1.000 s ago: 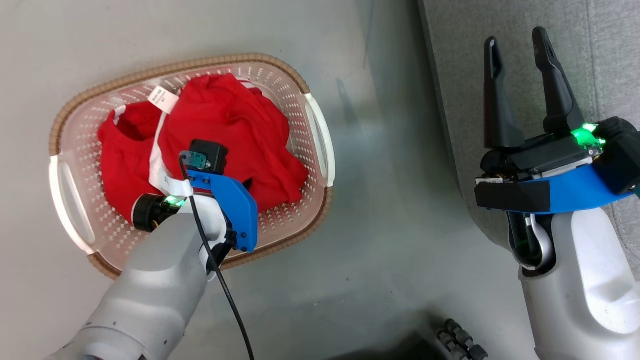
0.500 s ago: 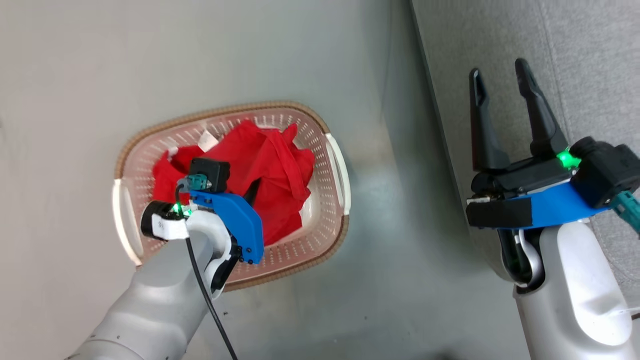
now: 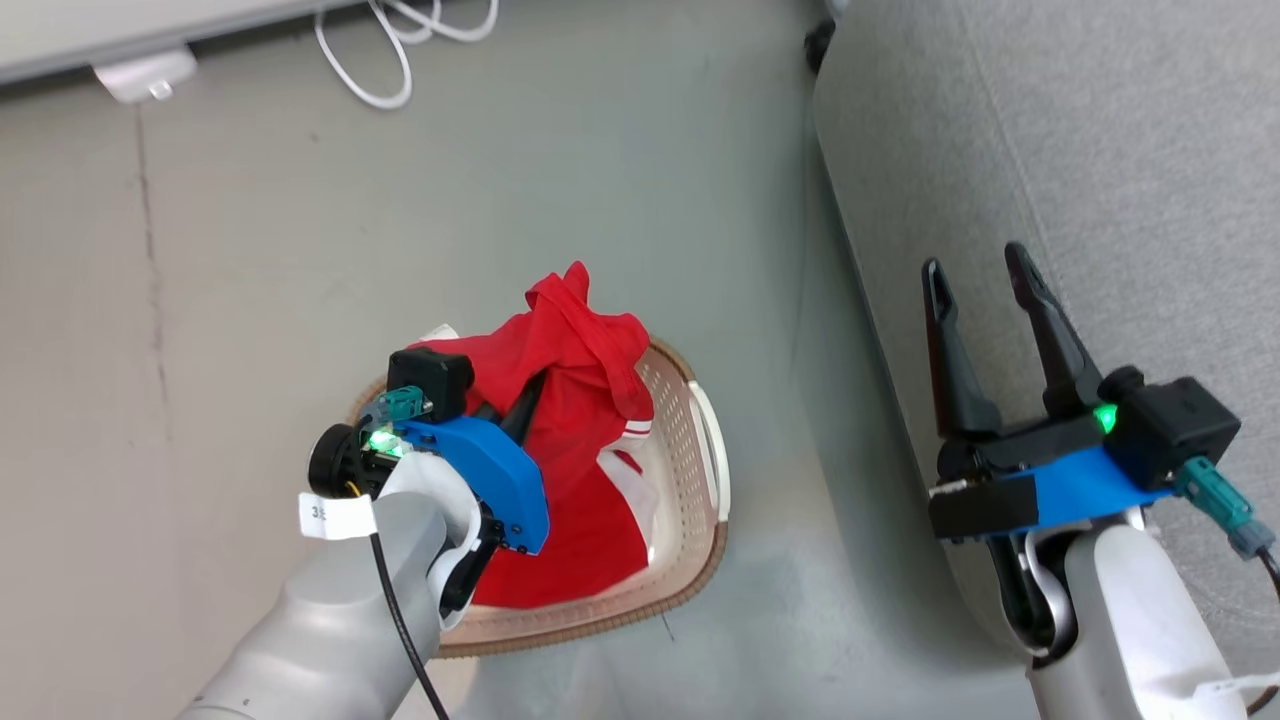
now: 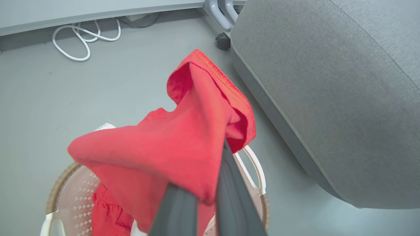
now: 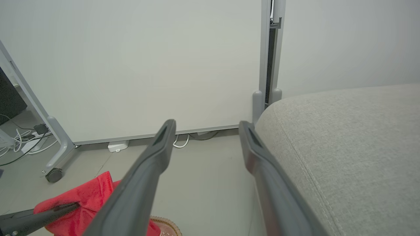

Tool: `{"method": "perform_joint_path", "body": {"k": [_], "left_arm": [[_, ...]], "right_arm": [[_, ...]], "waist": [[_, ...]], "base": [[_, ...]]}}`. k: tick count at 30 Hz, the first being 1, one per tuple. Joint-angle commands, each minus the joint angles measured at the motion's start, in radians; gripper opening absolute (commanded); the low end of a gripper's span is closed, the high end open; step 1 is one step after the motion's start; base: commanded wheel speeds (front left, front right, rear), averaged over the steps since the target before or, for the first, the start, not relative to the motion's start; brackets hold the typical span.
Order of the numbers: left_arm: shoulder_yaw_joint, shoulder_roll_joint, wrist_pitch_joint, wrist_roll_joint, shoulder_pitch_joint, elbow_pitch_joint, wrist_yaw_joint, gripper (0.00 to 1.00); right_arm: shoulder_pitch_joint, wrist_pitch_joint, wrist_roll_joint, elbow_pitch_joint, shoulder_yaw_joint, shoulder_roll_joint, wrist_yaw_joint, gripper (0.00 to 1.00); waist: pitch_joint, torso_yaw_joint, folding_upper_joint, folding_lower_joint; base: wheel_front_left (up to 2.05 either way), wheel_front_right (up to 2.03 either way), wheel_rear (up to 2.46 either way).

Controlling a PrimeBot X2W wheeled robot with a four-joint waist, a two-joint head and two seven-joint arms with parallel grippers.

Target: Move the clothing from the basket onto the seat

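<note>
My left gripper point(image 3: 535, 385) is shut on a red garment of the clothing point(image 3: 585, 390) and holds it above the basket point(image 3: 700, 500). In the left wrist view the cloth point(image 4: 170, 144) drapes over both dark fingers point(image 4: 229, 196) and hides their tips. More red and white clothing point(image 3: 620, 500) hangs or lies down into the basket; I cannot tell whether it is the same piece. The grey seat point(image 3: 1100, 150) lies to the right. My right gripper point(image 3: 975, 265) stands open above the seat's left edge, with nothing between its fingers point(image 5: 154, 154).
White cables point(image 3: 400, 50) and a white plug box point(image 3: 140, 75) lie on the grey floor by the far wall. A wheeled panel frame point(image 5: 55, 154) stands behind, with a caster point(image 4: 222, 41) near the seat's far corner. A strip of floor separates basket and seat.
The head camera has tilted up and turned. My left gripper has risen, drawing the red garment up out of the basket. The right gripper has stayed open by the seat.
</note>
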Motion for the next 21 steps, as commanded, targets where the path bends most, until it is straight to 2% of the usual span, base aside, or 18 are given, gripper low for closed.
{"method": "perform_joint_path", "body": {"k": [1,11,21], "left_arm": [[0.009,0.008,-0.007,0.004,0.005,-0.009,-0.001,0.0],[0.176,0.041,-0.008,0.146,0.046,-0.136,0.0,0.0],[0.287,0.05,-0.008,0.276,0.113,-0.256,0.008,0.0]], "right_arm": [[0.021,-0.004,-0.004,0.003,-0.003,-0.003,0.0,1.0],[0.107,-0.004,0.002,0.027,-0.021,-0.003,0.0,1.0],[0.214,-0.004,0.014,0.051,-0.035,-0.003,0.0,1.0]], "waist": [[-0.061,0.017,0.0,0.0001],[-0.223,0.033,0.0,0.0001],[-0.379,0.049,0.0,0.0001]], "base": [[0.0,0.0,0.0],[0.0,0.0,0.0],[0.0,0.0,0.0]]}}
